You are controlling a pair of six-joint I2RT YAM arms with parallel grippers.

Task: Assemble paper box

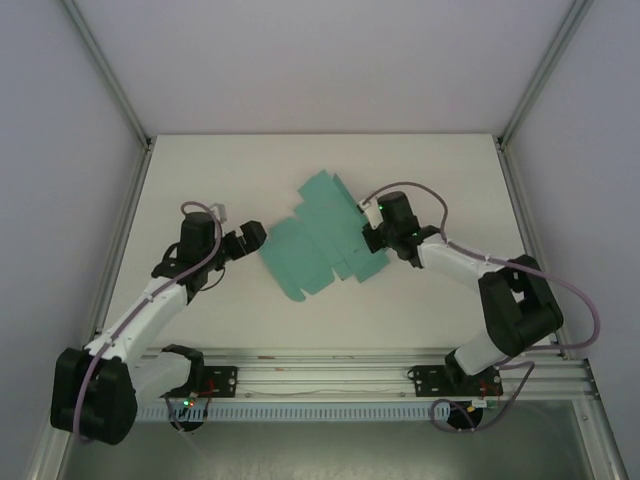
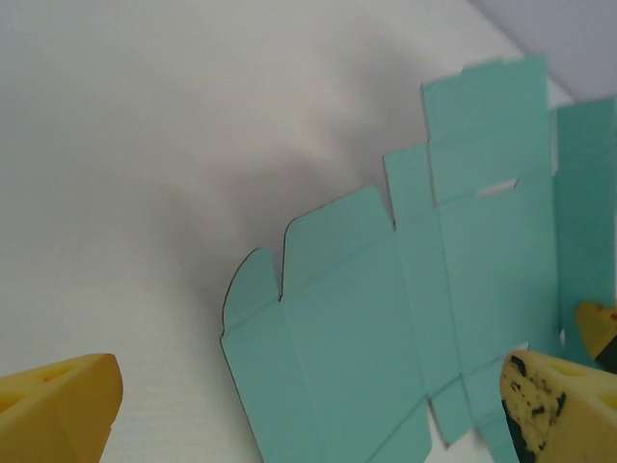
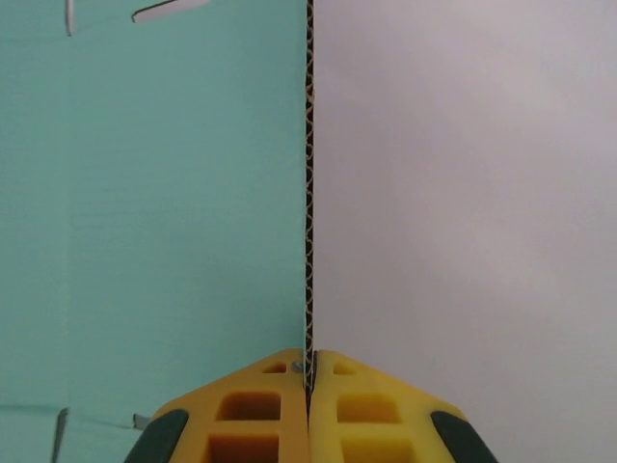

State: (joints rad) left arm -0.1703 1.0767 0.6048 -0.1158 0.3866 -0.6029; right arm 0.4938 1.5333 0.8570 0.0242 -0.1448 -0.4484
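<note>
Presently, item one: the white worktop (image 1: pixel 200 190), carrying everything listed below.

Item two: the paper box (image 1: pixel 318 238), a teal-green die-cut sheet. It is unfolded and spread open at the worktop's middle, with flaps and creases showing and a small slot cut near one end. In my right wrist view its cut edge shows corrugated fluting.

Item three: my right tool (image 1: pixel 372 232), at the sheet's right margin. Its yellow pads (image 3: pixel 253 405) are pressed together with the card's edge pinched between them.

Item four: my left tool (image 1: pixel 250 237), just beside the sheet's left edge. Its yellow fingers (image 2: pixel 58 410) are spread wide and grip nothing. One fingertip overlaps the sheet in the left wrist view, and I cannot tell whether it touches.
</note>
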